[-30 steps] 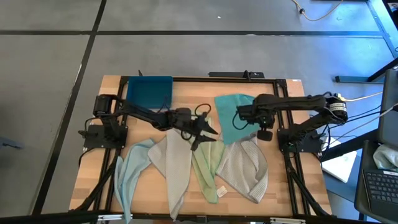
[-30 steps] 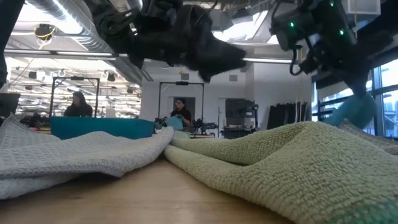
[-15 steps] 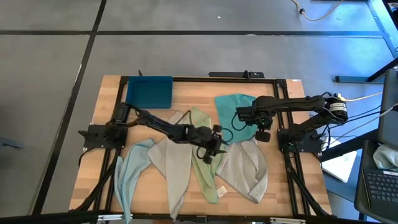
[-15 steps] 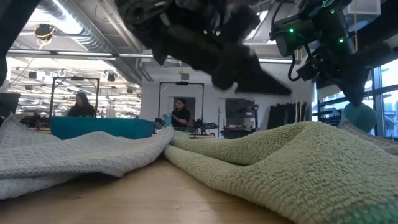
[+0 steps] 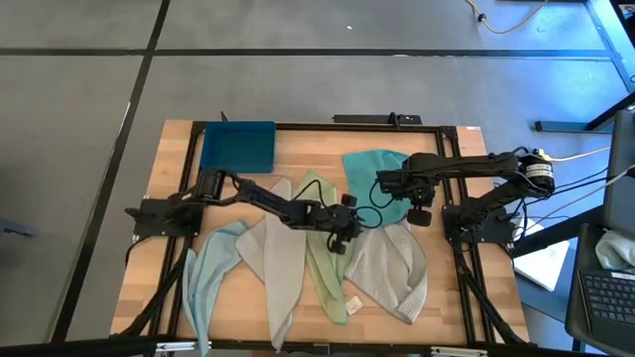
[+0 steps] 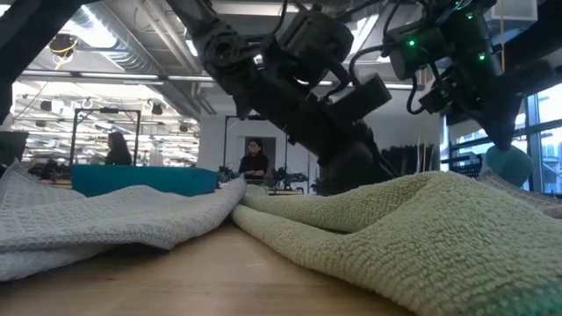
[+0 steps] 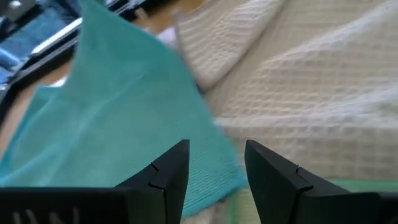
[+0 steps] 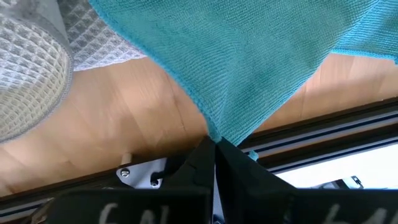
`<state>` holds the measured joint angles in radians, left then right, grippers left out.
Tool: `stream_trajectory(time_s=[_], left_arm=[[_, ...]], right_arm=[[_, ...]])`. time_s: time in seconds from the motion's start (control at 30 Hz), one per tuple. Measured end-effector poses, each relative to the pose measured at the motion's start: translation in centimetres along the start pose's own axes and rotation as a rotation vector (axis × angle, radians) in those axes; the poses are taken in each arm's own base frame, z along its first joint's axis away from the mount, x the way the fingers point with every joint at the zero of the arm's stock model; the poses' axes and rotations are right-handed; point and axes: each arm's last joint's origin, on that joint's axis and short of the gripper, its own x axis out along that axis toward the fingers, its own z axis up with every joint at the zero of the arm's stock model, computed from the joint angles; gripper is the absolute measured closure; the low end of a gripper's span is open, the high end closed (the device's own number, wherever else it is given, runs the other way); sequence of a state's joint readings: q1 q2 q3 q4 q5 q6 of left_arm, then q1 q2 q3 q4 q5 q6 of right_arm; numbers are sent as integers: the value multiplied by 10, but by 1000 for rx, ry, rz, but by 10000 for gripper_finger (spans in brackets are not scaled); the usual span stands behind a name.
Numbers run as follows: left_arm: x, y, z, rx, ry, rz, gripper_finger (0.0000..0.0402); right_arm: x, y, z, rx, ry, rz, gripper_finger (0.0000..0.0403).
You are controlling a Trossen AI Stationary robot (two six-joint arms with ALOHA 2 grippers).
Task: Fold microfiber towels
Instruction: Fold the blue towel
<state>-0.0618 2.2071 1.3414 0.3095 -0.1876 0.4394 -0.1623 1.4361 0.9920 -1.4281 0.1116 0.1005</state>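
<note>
1. Five microfiber towels lie on the wooden table (image 5: 298,139), most of them spread like a fan in the near half.
2. The teal towel (image 5: 372,193) lies at the far right of the group, beside the right arm. It is smooth and finely woven, and one corner of it is lifted from the wood.
3. The right gripper (image 8: 214,149) is clenched on this corner of the teal towel; in the right wrist view the cloth hangs from the closed fingertips in a pointed fold, above the bare table and its metal frame.
4. The pale green towel (image 5: 322,253) is in the middle, long and wrinkled, with a thick looped surface that shows well in the low view.
5. One light grey towel (image 5: 273,263) lies left of the green one, narrowing toward the near edge. The second light grey towel (image 5: 392,268) lies right of it, with a waffle pattern, its far edge next to the teal towel.
6. The pale blue towel (image 5: 210,273) is the leftmost, hanging partly over the near edge.
7. The left gripper (image 5: 340,235) reaches across the table to the middle, low over the place where the green, grey and teal towels meet. Its fingers (image 7: 168,171) stand apart and grasp nothing.
8. A dark blue tray (image 5: 238,146) stands in the far left corner.
</note>
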Motion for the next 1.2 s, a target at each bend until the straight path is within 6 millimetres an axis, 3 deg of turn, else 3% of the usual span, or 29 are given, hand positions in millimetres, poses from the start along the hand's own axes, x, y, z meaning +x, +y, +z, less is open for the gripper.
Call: stream_trajectory(time_s=[0.2,0.63,1.2], left_arm=[[1,2,-8,12,37,-72,253],[7,-4,-13,68,48,-56,254],[10,-7,-15,49,41,-41,289]], right_arm=[[0,0,1,-1,-8,1,393],[0,0,5,-25,-50,4,393],[0,0,5,-25,-52,5,393]])
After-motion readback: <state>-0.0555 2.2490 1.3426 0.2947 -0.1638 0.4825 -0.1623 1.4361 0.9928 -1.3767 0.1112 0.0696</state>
